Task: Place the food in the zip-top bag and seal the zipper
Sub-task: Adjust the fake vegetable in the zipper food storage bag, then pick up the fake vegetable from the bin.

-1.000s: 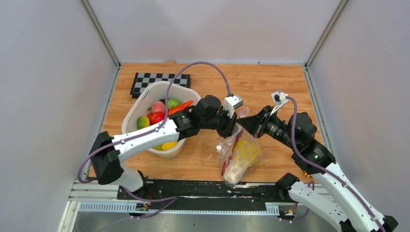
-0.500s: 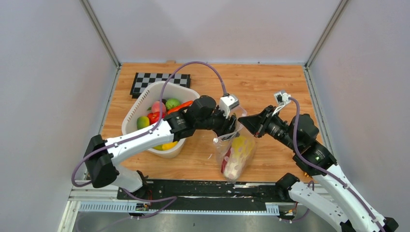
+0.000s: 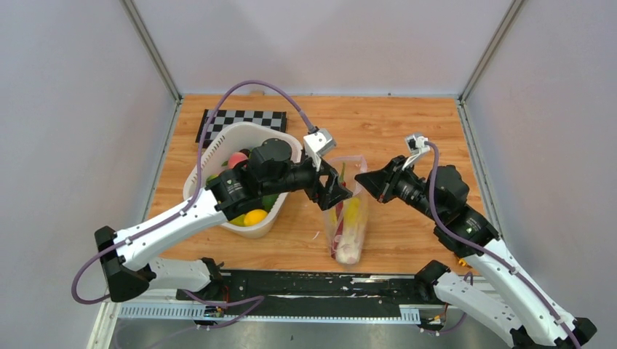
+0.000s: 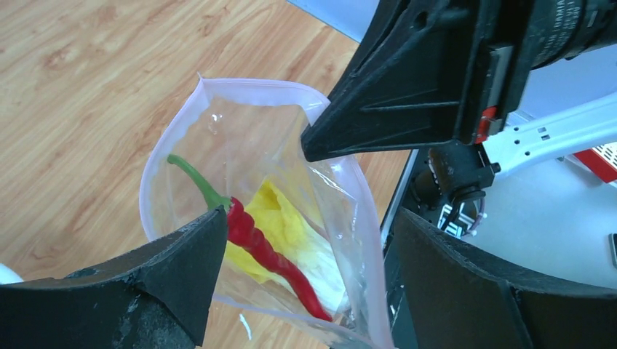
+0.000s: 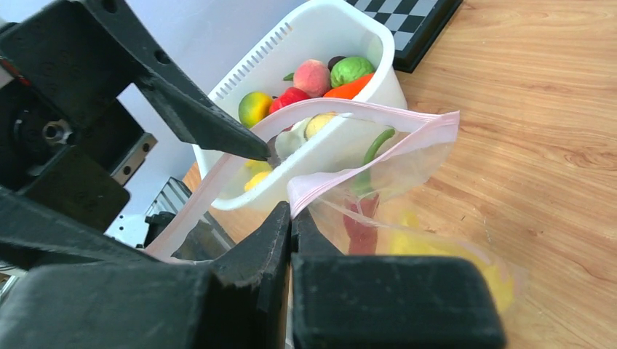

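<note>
1. The task is partly done: the zip-top bag stands on the worktop just beside the white basket, its mouth up and open, with some food already in it
2. Inside the bag, the left wrist view shows a red chili with its green stem pointing up, lying against the yellow-leaved cabbage; anything deeper in the bag is too blurred to name
3. The basket holds the rest of the food: a peach-coloured fruit, a green lime, an orange carrot, a red tomato and a yellow lemon at its near end
4. The left pincer hangs over the bag's mouth with its jaws spread wide and nothing between them, so the chili looks released into the bag
5. The right pincer is clenched on the bag's rim, pinching the pink zipper strip and holding the mouth up
6. Left to do, by my judgement: carry the remaining basket items over one by one, then press the zipper closed along the whole mouth, which is not yet sealed
</note>
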`<control>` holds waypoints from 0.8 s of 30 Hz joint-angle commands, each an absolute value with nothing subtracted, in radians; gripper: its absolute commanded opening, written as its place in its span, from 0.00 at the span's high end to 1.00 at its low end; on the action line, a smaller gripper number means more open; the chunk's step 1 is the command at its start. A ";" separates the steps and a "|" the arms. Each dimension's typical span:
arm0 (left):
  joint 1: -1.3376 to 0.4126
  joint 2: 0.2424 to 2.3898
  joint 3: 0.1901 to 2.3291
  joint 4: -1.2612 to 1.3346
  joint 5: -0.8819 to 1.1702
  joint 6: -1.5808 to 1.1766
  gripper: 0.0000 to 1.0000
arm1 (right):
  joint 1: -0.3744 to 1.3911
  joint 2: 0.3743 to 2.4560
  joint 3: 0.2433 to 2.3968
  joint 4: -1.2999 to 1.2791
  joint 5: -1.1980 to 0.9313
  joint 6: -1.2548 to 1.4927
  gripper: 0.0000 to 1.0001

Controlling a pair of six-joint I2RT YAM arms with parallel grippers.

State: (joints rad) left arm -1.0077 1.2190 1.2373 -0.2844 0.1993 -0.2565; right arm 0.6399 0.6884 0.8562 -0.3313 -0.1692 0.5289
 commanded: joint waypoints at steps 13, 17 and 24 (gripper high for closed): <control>-0.787 0.976 1.122 -0.389 -0.224 -0.285 0.00 | 0.637 0.741 1.021 -0.581 -0.066 0.449 1.00; -0.652 1.015 1.057 -0.389 -0.111 -0.275 0.00 | 0.638 0.716 1.017 -0.581 -0.136 0.398 1.00; -0.487 1.225 1.095 -0.343 0.043 -0.218 0.00 | 0.637 0.731 0.974 -0.471 -0.157 0.360 1.00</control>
